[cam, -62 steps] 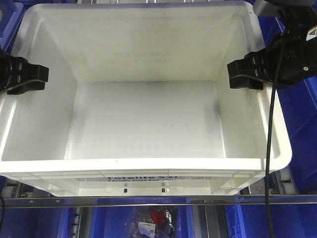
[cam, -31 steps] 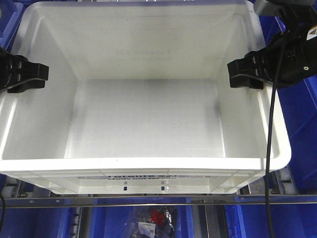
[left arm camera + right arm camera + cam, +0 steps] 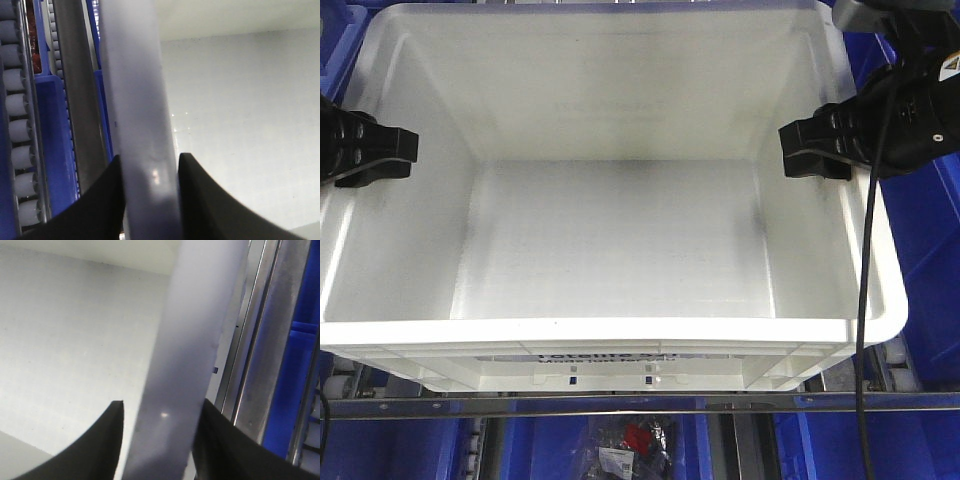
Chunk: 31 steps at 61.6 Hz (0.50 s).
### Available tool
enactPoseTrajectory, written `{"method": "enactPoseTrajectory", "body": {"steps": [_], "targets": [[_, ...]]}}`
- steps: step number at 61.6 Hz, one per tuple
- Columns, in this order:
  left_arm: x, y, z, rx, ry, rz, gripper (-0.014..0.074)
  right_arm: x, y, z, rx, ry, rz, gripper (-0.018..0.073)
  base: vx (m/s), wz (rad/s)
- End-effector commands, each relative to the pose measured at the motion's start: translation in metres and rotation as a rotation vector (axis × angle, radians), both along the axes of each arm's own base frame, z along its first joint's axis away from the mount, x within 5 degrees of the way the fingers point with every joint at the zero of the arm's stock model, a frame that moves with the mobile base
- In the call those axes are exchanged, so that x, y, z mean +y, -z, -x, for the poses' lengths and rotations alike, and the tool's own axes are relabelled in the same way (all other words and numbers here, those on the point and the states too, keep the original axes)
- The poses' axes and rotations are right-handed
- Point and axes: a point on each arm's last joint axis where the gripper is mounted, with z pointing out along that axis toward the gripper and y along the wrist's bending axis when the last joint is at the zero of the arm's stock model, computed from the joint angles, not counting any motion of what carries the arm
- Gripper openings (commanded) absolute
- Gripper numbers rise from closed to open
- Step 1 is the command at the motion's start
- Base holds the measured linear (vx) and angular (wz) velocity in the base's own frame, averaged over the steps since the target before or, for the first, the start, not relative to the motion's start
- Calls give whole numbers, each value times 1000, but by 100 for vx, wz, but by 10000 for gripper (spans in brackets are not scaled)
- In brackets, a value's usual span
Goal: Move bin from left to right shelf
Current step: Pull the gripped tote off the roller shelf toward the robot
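Observation:
The bin (image 3: 620,333), a large white tote with a thick rim, fills the front view and is empty inside; black print on its front wall is mostly hidden under the rim. My left gripper (image 3: 382,155) clamps the left rim and my right gripper (image 3: 815,150) clamps the right rim. In the left wrist view the two black fingers of the left gripper (image 3: 149,156) press both sides of the bin's rim (image 3: 135,100). In the right wrist view the right gripper (image 3: 162,402) straddles the bin's rim (image 3: 200,315), the right finger touching it.
Blue plastic bins (image 3: 930,260) stand to both sides and below. A metal shelf rail (image 3: 620,405) runs under the bin's front. Conveyor rollers (image 3: 15,105) line the shelf. A black cable (image 3: 865,300) hangs across the right rim. A bagged red item (image 3: 635,445) lies below.
The bin has hardly moved since one second ago. Both grippers keep the same hold on the rims.

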Motion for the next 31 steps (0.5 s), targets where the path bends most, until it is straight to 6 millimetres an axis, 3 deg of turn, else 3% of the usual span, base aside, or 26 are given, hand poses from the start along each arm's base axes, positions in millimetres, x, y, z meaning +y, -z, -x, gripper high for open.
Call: {"method": "enactPoseTrajectory", "body": {"steps": [1,31], "targets": [[-2,-31,2,-200,11,53,-5,-2,-25,1,-150,14,-26,-4,0,0],[-2,-31,2,-201,11,53,-5,-2,-25,1,-150,14,-26,-4,-1,0]]}}
